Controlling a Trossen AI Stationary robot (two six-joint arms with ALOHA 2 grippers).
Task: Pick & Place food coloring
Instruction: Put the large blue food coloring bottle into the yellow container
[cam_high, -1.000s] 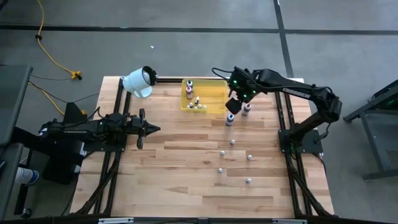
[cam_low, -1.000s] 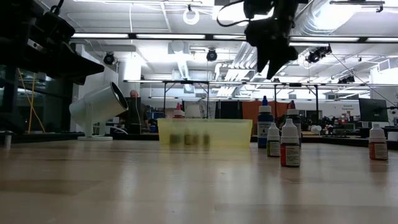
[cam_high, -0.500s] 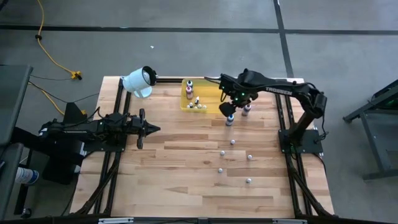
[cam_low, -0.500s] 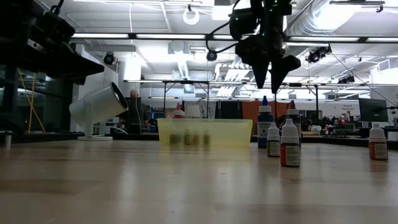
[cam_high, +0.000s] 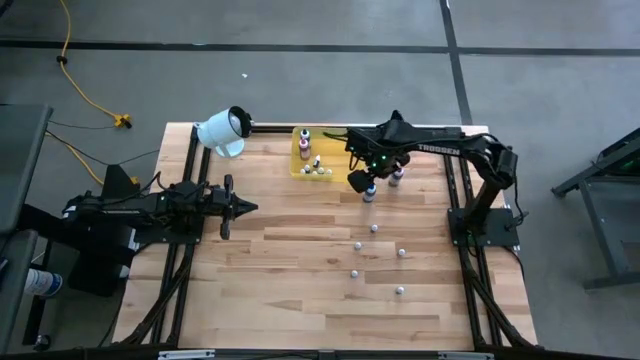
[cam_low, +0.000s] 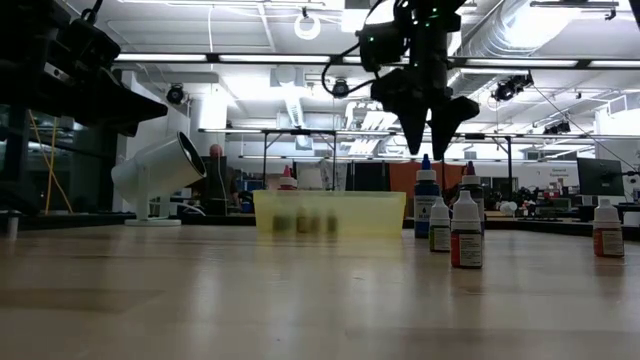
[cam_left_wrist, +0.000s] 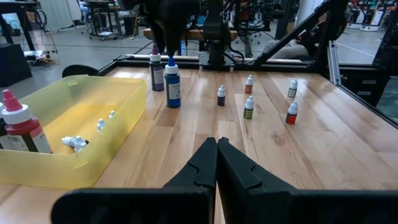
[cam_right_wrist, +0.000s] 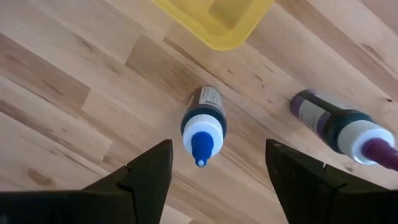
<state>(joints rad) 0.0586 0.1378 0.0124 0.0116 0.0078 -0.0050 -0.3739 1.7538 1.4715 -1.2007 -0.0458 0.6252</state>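
Left pincer (cam_high: 248, 208) rests low over the bench (cam_high: 300, 290) at its left side, fingers pressed together, holding nothing. Farther along I see the white cylinder (cam_high: 224, 131) at the far edge, then the yellow tray (cam_high: 345, 150) with several food coloring bottles lying in it. Right pincer (cam_low: 432, 150) hangs directly above the blue-capped bottle (cam_right_wrist: 203, 129) just beside the tray's corner, fingers spread wide, not touching it. A purple bottle (cam_right_wrist: 339, 127) stands near. Five small droppers (cam_high: 375, 228) stand scattered on the near-right bench.
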